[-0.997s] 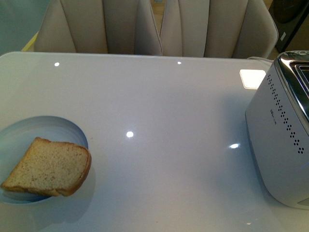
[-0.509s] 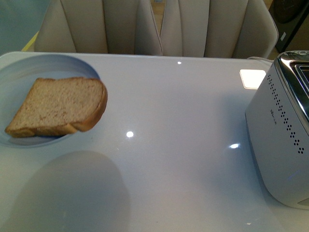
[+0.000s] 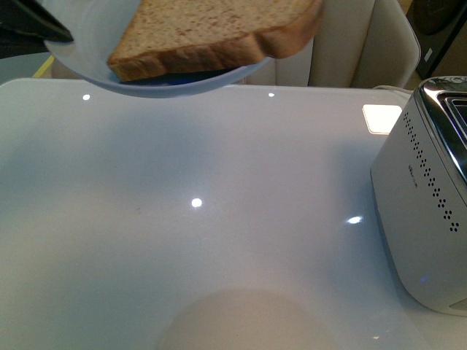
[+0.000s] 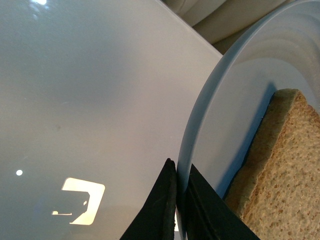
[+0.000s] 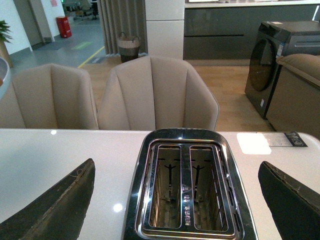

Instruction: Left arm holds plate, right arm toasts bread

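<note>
High at the upper left of the front view, the left end effector (image 3: 33, 22) shows only as a black angular part against the rim of the plate (image 3: 80, 45), which it holds aloft, clear of the white glossy surface (image 3: 219, 182). The left wrist view gives the grip plainly: the left end effector (image 4: 180, 175) has its two black jaws pressed onto the plate (image 4: 235, 90), one on either side of the pale blue rim. The plate sits tilted, and on it lies the bread (image 3: 211, 25) – one tan, speckled slice with a darker crust, its right corner jutting past the rim toward the robot's right. From the wrist the bread (image 4: 280, 190) lies against the plate's inner wall. A soft round shadow (image 3: 233, 321) falls on the surface near the robot. The right end effector (image 5: 176, 165) hovers above the toaster (image 5: 182, 134) with its dark fingers (image 5: 50, 210) spread wide apart, gripping nothing. Both slots (image 5: 167, 190) of the toaster are empty – only wire racks show inside. The toaster (image 3: 423, 211) stands at the right edge of the surface, well apart from the plate. Beige chairs (image 5: 155, 95) stand behind.
</note>
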